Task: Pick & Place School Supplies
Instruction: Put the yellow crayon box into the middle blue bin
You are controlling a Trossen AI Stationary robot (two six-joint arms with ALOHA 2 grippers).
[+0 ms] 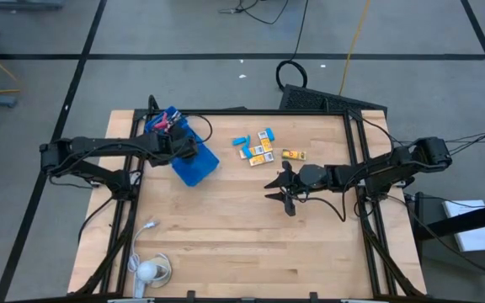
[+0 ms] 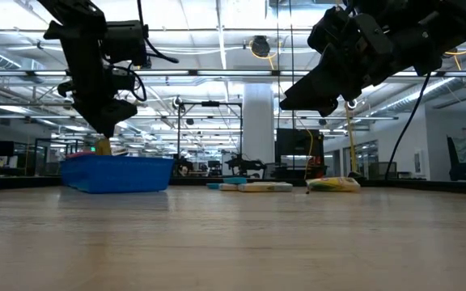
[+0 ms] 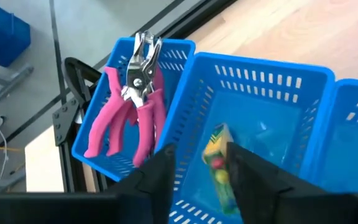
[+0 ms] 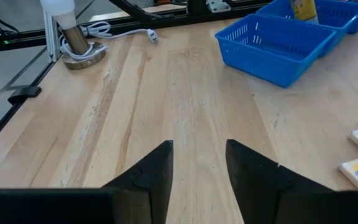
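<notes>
Nearest the overhead camera, at the desk's (image 1: 226, 244) near-left corner, lie a white cable (image 1: 146, 229) and a round white object (image 1: 147, 271). Farther in, right of centre, the right pincer (image 1: 281, 194) hangs above bare wood with its fingers parted and nothing between them. Beyond it, in the far middle of the desk, rests a loose cluster of school supplies: yellow-orange blocks (image 1: 259, 153), light-blue pieces (image 1: 241, 140) and a yellow packet (image 1: 293, 155) (all lying flat, close together). At far left stands the blue tray (image 1: 197, 165), with the left pincer (image 3: 199, 168) poised over its middle compartment, fingers apart on either side of a yellow crayon box (image 3: 217, 155); whether the fingers touch the box cannot be told. In the adjoining outer compartment lies a pink-handled tool (image 3: 129, 112), its metal jaws pointing toward the tray's rim.
</notes>
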